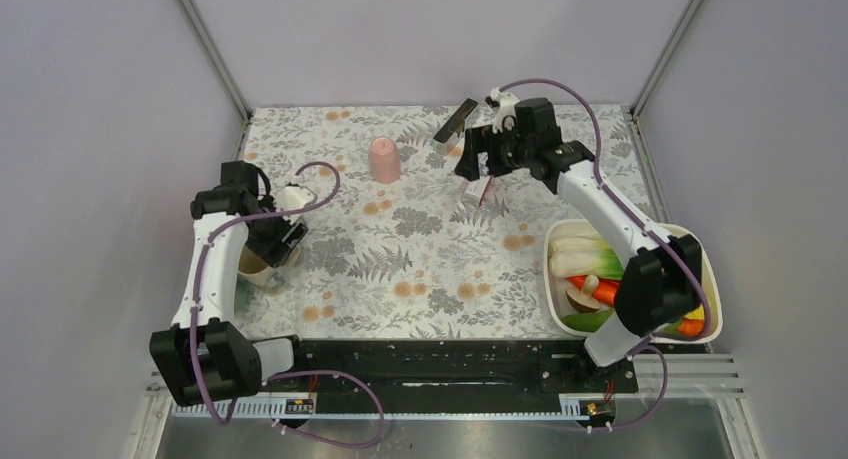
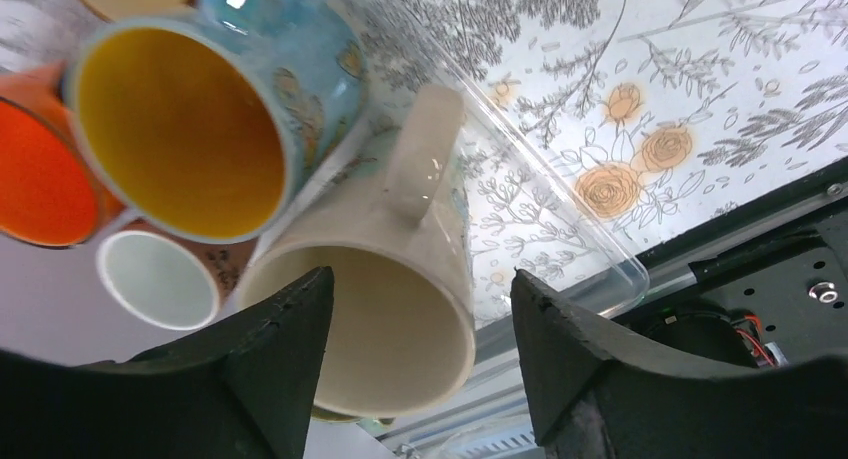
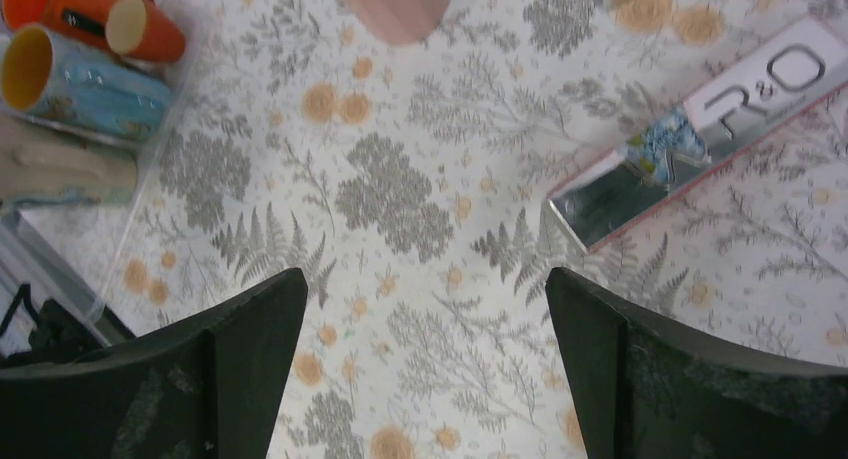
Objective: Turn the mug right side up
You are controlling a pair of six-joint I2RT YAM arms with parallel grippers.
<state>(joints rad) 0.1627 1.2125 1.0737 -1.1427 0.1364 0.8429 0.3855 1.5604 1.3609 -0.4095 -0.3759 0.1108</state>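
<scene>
The cream mug (image 2: 400, 279) with its handle up in the picture shows its open mouth to the left wrist camera. It sits in a clear tray (image 2: 560, 209) at the table's left edge. My left gripper (image 2: 420, 276) hangs just above it, open: the left finger overlaps the rim and the right finger stands apart from the wall. From above, only part of the mug (image 1: 252, 269) shows under the left gripper (image 1: 282, 241). My right gripper (image 1: 478, 164) hovers open at the far middle over bare cloth (image 3: 425, 274).
A blue mug with a yellow inside (image 2: 180, 129), an orange mug (image 2: 35, 174) and a small white-lined mug (image 2: 160, 279) crowd the same tray. A pink cup (image 1: 384, 160) stands upside down at the back. A slim box (image 3: 700, 129) lies near the right gripper. A vegetable bowl (image 1: 560, 241) sits right.
</scene>
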